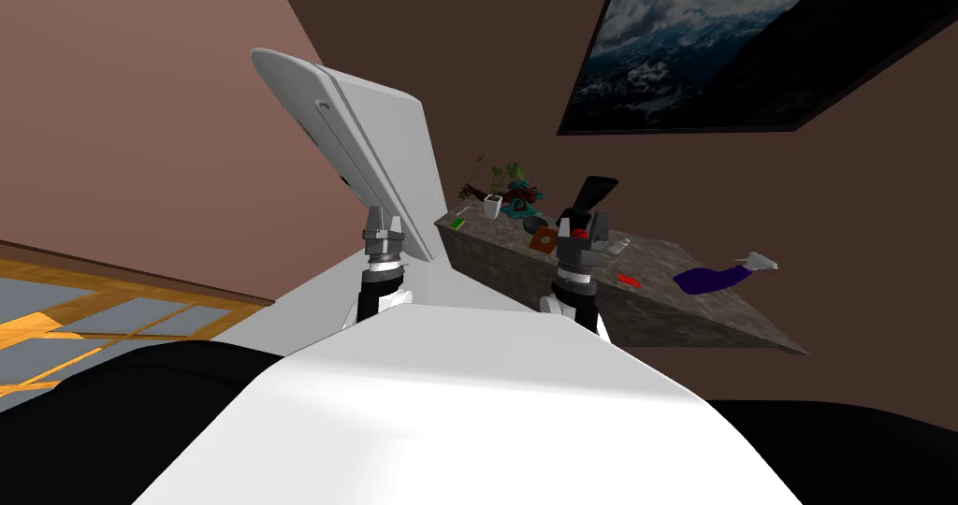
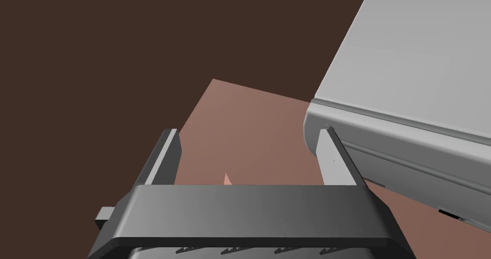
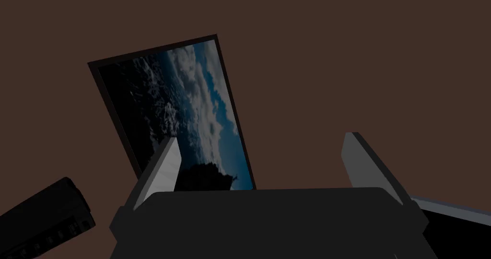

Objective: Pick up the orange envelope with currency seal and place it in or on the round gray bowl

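head view: envelope near counter edge

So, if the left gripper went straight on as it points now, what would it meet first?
Probably the reddish-brown wall between the open fingers of the left gripper. The white-grey box sits beside one finger, its rounded corner overlapping the tip, so that finger may graze it first; depth unclear.

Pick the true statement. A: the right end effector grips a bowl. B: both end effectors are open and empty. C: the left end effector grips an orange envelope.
B: the left end effector and the right end effector each show two light grey blade-like fingers wide apart, nothing between.
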Controlling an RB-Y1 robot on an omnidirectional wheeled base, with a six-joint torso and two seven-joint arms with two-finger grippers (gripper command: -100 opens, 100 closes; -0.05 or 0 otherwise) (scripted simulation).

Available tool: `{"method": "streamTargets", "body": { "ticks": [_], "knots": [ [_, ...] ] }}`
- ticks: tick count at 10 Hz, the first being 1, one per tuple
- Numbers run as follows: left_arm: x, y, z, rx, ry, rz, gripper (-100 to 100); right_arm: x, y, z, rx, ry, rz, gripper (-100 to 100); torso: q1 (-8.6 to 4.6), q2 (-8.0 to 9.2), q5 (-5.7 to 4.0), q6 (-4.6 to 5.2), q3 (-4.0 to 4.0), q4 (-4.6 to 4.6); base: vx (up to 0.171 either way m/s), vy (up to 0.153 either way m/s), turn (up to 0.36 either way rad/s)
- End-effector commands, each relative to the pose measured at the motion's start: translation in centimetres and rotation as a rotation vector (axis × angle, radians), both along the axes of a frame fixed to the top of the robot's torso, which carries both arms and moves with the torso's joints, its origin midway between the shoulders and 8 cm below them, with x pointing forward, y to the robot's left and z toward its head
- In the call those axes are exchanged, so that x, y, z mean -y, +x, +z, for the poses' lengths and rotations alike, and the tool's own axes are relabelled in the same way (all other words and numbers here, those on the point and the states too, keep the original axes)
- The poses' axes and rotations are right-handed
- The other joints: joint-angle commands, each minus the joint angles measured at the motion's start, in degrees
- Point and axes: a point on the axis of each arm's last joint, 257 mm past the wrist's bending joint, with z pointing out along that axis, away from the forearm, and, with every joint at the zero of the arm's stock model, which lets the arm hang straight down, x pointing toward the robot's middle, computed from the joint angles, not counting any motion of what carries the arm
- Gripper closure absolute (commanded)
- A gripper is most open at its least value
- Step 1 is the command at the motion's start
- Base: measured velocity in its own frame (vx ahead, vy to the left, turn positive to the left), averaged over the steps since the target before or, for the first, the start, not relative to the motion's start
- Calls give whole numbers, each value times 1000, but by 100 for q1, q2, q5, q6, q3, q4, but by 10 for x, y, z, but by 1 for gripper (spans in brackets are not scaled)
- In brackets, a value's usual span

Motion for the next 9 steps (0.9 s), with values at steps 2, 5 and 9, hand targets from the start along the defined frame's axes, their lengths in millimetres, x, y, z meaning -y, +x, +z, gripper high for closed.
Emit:
{"method": "streamTargets", "body": {
  "ticks": [2, 5, 9],
  "knots": [
    [0, 0, 0, 0, 0, 0, 0, -2, 1, -3, -7, -57, 19, -100, 0, 0, 0, 0, 0, 0, 3, 9, 14],
    [0, 0, 0, 0, 0, 0, 0, -2, 2, -10, -18, -156, 47, -100, 3, -2, 1, 0, -1, -1, 6, 19, 24],
    [0, 0, 0, 0, 0, 0, 0, -3, 4, -16, -33, -262, 80, -100, 3, -2, 1, 0, -1, 0, 6, 15, 19]
  ]
}}
